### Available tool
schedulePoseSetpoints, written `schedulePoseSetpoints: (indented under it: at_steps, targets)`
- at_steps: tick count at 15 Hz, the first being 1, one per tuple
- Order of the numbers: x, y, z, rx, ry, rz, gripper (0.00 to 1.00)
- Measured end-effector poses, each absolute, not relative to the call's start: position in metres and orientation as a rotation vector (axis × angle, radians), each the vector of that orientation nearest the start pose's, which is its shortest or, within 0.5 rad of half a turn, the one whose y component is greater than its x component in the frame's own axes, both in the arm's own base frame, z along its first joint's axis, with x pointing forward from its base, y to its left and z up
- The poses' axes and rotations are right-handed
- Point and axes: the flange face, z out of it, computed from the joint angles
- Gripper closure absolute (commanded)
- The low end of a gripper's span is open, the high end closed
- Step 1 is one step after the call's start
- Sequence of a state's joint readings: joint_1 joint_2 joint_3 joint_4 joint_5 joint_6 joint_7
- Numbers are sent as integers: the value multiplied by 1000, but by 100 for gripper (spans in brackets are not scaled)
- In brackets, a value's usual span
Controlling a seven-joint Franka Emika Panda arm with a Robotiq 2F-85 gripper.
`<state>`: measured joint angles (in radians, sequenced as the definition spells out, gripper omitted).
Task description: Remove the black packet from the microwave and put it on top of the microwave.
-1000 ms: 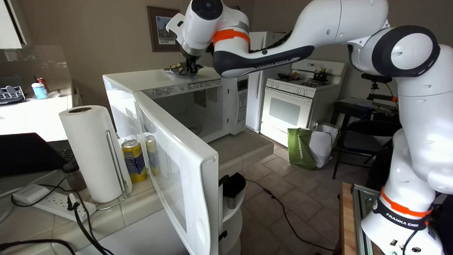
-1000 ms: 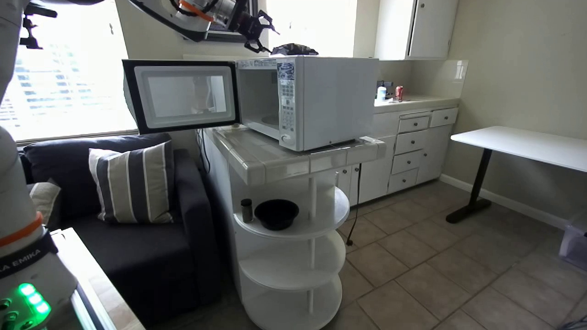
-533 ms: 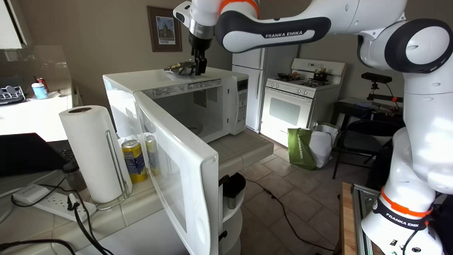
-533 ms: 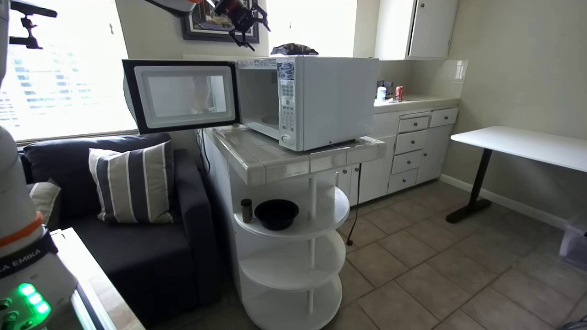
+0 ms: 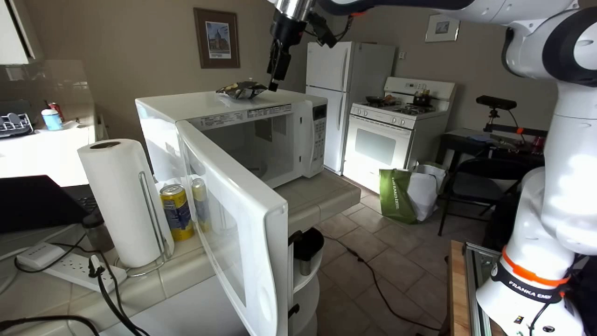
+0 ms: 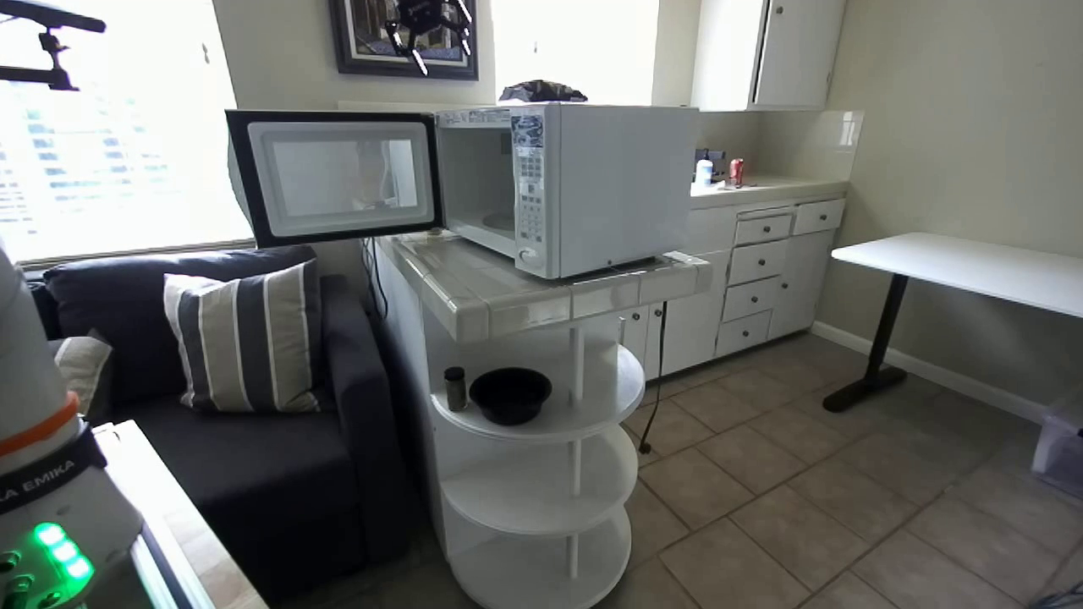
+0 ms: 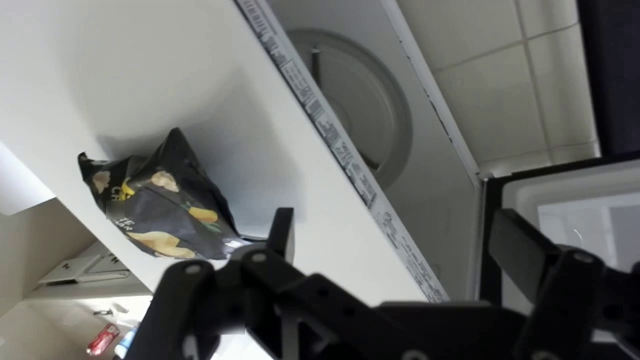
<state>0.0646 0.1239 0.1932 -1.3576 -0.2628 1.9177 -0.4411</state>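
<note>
The black packet [image 5: 241, 89] with yellow pictures lies on top of the white microwave [image 5: 186, 105]. In an exterior view the packet [image 6: 543, 91] shows as a dark bump on the microwave [image 6: 618, 186]. In the wrist view the whole packet [image 7: 170, 205] lies left of the fingers on the white top [image 7: 325, 240]. My gripper [image 7: 395, 220] is open and empty, its fingers wide apart. In both exterior views the gripper [image 5: 274, 84] [image 6: 445, 59] hangs above the microwave's front side, apart from the packet. The microwave door [image 6: 338, 178] stands open, and the turntable [image 7: 350, 105] inside is bare.
The open door [image 5: 233, 210] juts out from the microwave's front. A paper towel roll [image 5: 123, 200] and a yellow can [image 5: 177, 212] stand behind it on the counter. A round shelf [image 6: 541, 423] with a black bowl [image 6: 510, 396] is at the counter's end.
My open gripper has risen and drawn back from the packet, toward the robot's base side. The packet has stayed in place on the microwave top.
</note>
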Motion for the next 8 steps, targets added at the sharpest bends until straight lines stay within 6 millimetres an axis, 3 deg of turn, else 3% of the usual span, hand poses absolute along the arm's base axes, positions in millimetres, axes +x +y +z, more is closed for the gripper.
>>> schedulePoseSetpoints:
  at_steps: [4, 8]
  targets:
    - [569, 117, 694, -3090, -1015, -695, 0]
    - [532, 97, 677, -3148, -864, -667, 0]
